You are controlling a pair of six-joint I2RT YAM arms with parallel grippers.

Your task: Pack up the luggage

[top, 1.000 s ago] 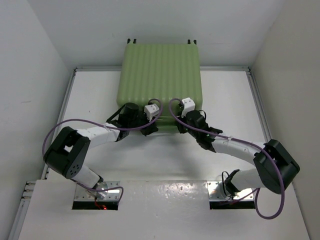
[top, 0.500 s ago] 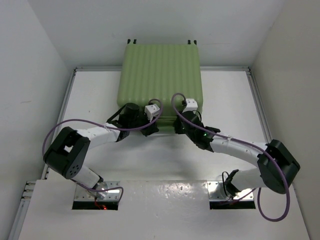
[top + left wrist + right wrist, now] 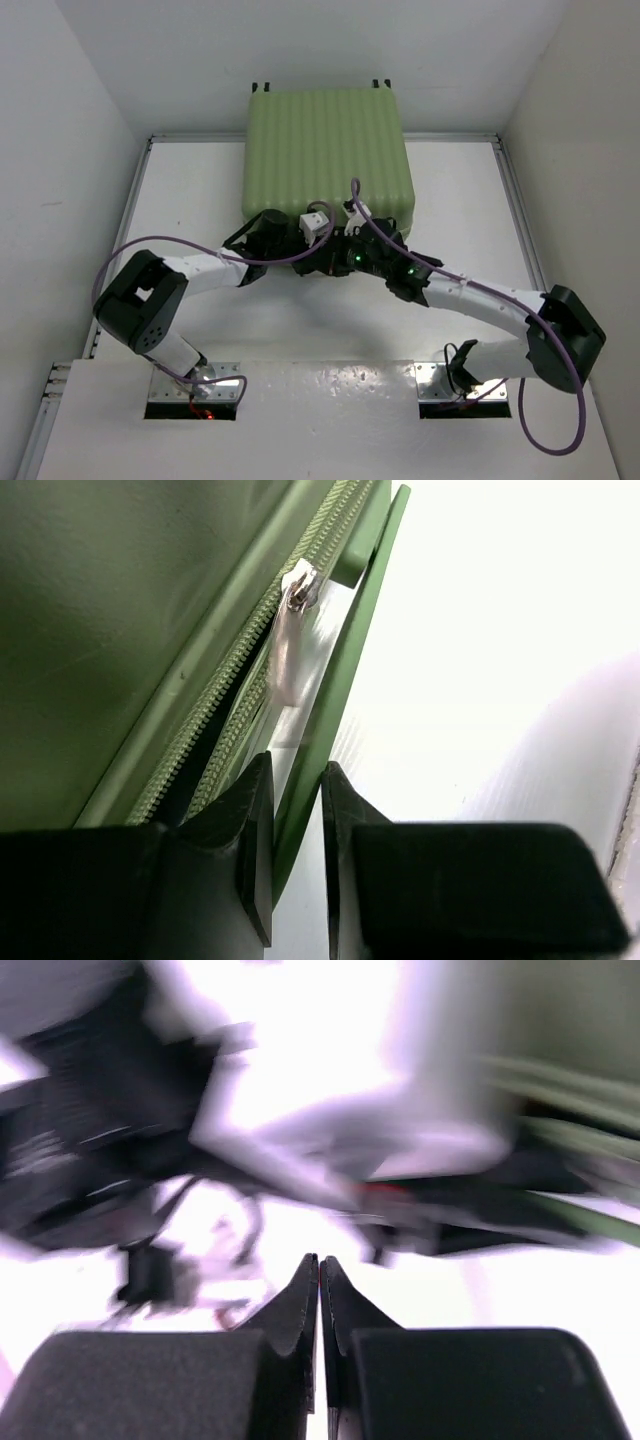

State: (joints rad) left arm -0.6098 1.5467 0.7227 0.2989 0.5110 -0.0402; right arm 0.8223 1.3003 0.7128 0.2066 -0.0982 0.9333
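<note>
The luggage (image 3: 325,155), a light-green ribbed hard-shell suitcase, lies closed at the back of the table. My left gripper (image 3: 312,255) is at its near edge. In the left wrist view the jaws (image 3: 297,780) are shut on a thin green strip (image 3: 352,660) of the luggage's edge, beside the zipper with its silver pull (image 3: 299,586). My right gripper (image 3: 345,258) is right next to the left one. In the right wrist view it (image 3: 319,1265) is shut and empty, and the view beyond it is blurred.
White walls enclose the table (image 3: 200,200) on the left, right and back. Purple cables (image 3: 130,255) loop from both arms. The two wrists crowd together in front of the luggage.
My right arm has swung left until its gripper meets the left one. My left gripper has shifted slightly right, and the luggage's near edge now sits slightly farther right in the top view.
</note>
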